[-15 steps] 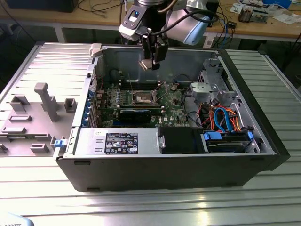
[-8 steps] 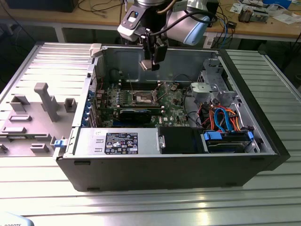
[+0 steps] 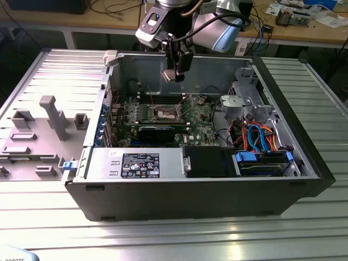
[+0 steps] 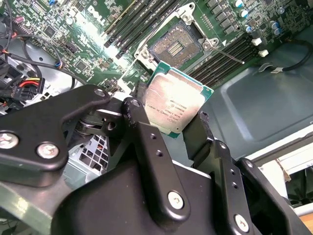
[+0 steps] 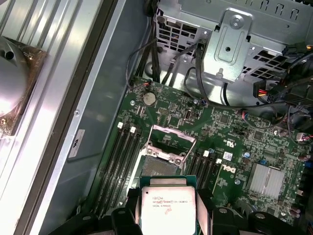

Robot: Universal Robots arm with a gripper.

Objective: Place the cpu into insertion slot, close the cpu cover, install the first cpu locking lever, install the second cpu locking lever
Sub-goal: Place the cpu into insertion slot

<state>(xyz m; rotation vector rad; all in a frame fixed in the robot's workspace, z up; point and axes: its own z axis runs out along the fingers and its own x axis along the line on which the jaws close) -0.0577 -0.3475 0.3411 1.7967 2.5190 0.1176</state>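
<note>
Silver-grey chip (image 4: 177,103) hangs in mid-air, pinched by two edges in the gripper (image 4: 171,110), which is closed down to the chip's width. The socket (image 4: 175,45) lies well below and ahead of its tips, cover (image 5: 172,130) raised. The chip looks tilted, so I judge it could land skewed, or slip and bend the contacts.

— Where does the exterior view stand?
— High and set back, looking down across the bench (image 3: 163,239) into the open computer case (image 3: 196,201).
— And the two wrist views?
— Close above the motherboard (image 5: 230,132), each looking down past the fingers (image 4: 151,152). Both wrist views share the insertion slot (image 4: 176,46) and the cpu (image 5: 167,205) held there; the exterior view sees that slot from farther off.
</note>
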